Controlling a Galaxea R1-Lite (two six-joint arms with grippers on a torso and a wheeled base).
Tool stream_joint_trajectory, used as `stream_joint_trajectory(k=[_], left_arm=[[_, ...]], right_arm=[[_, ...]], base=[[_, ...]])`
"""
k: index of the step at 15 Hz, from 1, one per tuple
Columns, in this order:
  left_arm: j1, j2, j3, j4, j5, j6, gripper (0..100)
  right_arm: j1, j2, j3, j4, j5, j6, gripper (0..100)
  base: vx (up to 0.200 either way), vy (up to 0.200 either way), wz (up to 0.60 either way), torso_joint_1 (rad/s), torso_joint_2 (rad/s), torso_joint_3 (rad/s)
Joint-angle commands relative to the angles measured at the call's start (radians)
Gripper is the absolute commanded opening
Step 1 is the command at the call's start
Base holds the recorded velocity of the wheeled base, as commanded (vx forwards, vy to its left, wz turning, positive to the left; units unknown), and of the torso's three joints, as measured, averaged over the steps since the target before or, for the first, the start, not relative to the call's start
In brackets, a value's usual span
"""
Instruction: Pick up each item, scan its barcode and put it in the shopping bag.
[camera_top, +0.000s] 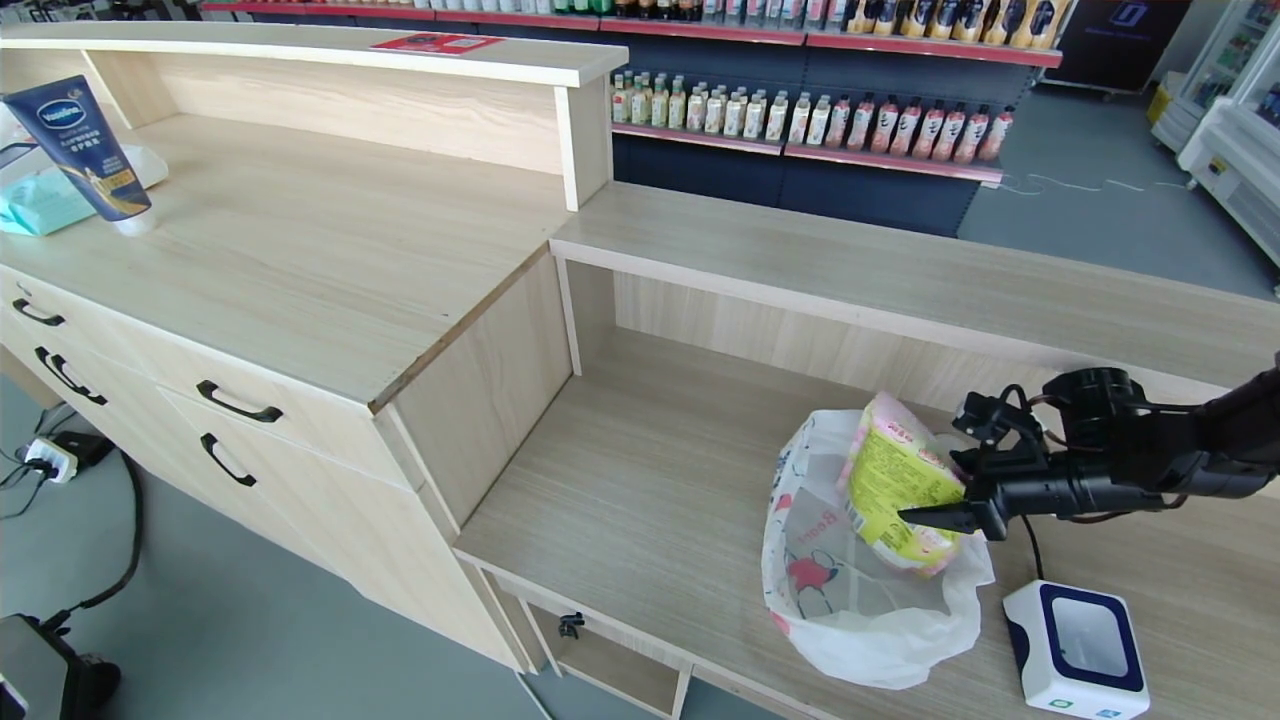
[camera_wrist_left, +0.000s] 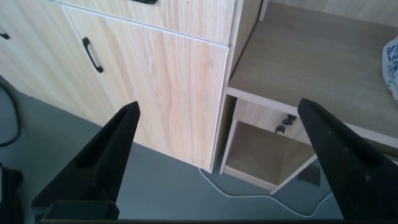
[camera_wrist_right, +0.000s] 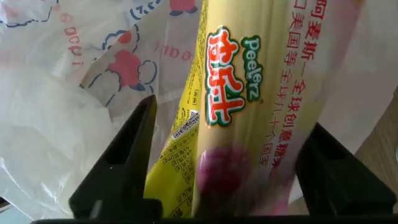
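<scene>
The right tool (camera_top: 935, 492) reaches in from the robot's right and is opening around a packet (camera_top: 895, 480), one finger on each side of its narrow width. The packet sits in the open mouth of the bag (camera_top: 870, 620). Its lower end is already inside the rim and its upper end stands above it. Its long axis runs steeply up and down, leaning a little away from the robot, and the tool crosses that axis about halfway along. The bag lies straight below the packet on the tabletop (camera_top: 650, 480), so the move under way looks like a release.

The packet is a soft, puffy pouch, yellow-green with pink ends and red lettering, seen close in the right wrist view (camera_wrist_right: 249, 93) between the tool's fingers (camera_wrist_right: 118, 168). The bag is thin white plastic with red cartoon prints, crumpled and gaping.

A white and blue scanner (camera_top: 1078, 645) sits just beside the bag, on the robot's right. The left tool (camera_wrist_left: 217, 106) is spread open with nothing in it, out over the floor by the cabinet (camera_wrist_left: 168, 81), well apart from the bag.

A blue tube (camera_top: 85, 150) stands on the higher tabletop far to the left, likely next in line.
</scene>
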Motion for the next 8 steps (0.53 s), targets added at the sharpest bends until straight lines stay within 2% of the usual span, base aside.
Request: stream_joint_trajectory(k=[1, 4, 6, 7, 8], left_arm=[[0.0, 0.0, 0.0, 0.0, 0.0, 0.0, 100], [0.0, 0.0, 0.0, 0.0, 0.0, 0.0, 100], [0.0, 0.0, 0.0, 0.0, 0.0, 0.0, 100], [0.0, 0.0, 0.0, 0.0, 0.0, 0.0, 100], [0.0, 0.0, 0.0, 0.0, 0.0, 0.0, 100]], right_arm=[[-0.005, -0.052, -0.007, -0.001, 0.026, 0.005, 100], [-0.004, -0.178, 0.01, 0.028, 0.072, 0.037, 100], [-0.007, -0.385, 0.037, 0.124, 0.081, 0.048, 100], [-0.007, -0.393, 0.039, 0.125, 0.081, 0.048, 100], [-0.057, -0.586, 0.097, 0.156, 0.081, 0.046, 100]], base=[[0.0, 0.0, 0.0, 0.0, 0.0, 0.0], [0.0, 0.0, 0.0, 0.0, 0.0, 0.0], [0.0, 0.0, 0.0, 0.0, 0.0, 0.0], [0.0, 0.0, 0.0, 0.0, 0.0, 0.0], [0.0, 0.0, 0.0, 0.0, 0.0, 0.0]])
